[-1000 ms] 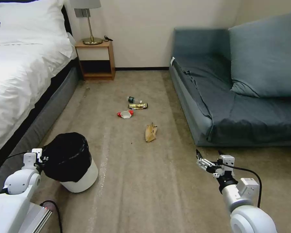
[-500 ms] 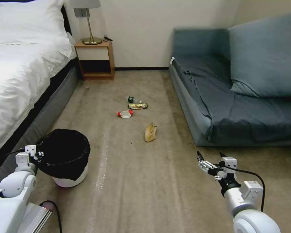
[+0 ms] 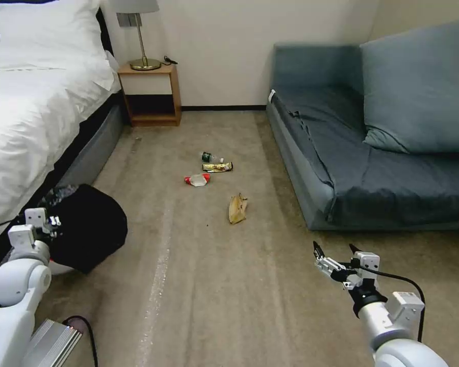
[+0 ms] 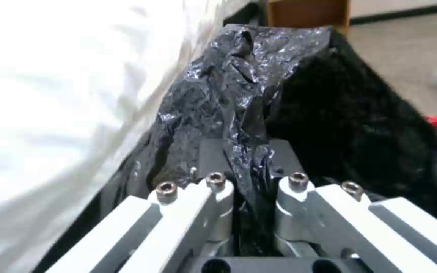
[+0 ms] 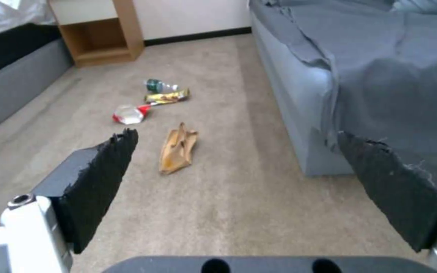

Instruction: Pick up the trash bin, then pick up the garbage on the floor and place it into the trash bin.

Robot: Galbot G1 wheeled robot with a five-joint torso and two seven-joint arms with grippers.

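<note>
The trash bin (image 3: 89,224), draped in its black bag, hangs tilted at the lower left beside the bed. My left gripper (image 3: 50,222) is shut on its rim. The left wrist view shows that gripper (image 4: 251,178) pinching a fold of the black liner (image 4: 330,113). The garbage lies mid-floor: a crumpled brown paper bag, a red-and-white wrapper (image 3: 197,179) (image 5: 129,113), a gold wrapper (image 3: 217,166) (image 5: 167,97) and a small bottle (image 3: 210,157) (image 5: 159,85). My right gripper (image 3: 334,250) (image 5: 236,138) hovers open above the carpet, short of the paper bag and holding nothing.
A white bed (image 3: 30,112) runs along the left. A wooden nightstand (image 3: 150,94) with a lamp stands at the back wall. A blue-grey sofa (image 3: 372,153) fills the right side. Open carpet lies between bed and sofa.
My left arm has lifted the bin higher and changed its tilt. My right gripper has drawn back slightly and stays open. The garbage has not moved.
</note>
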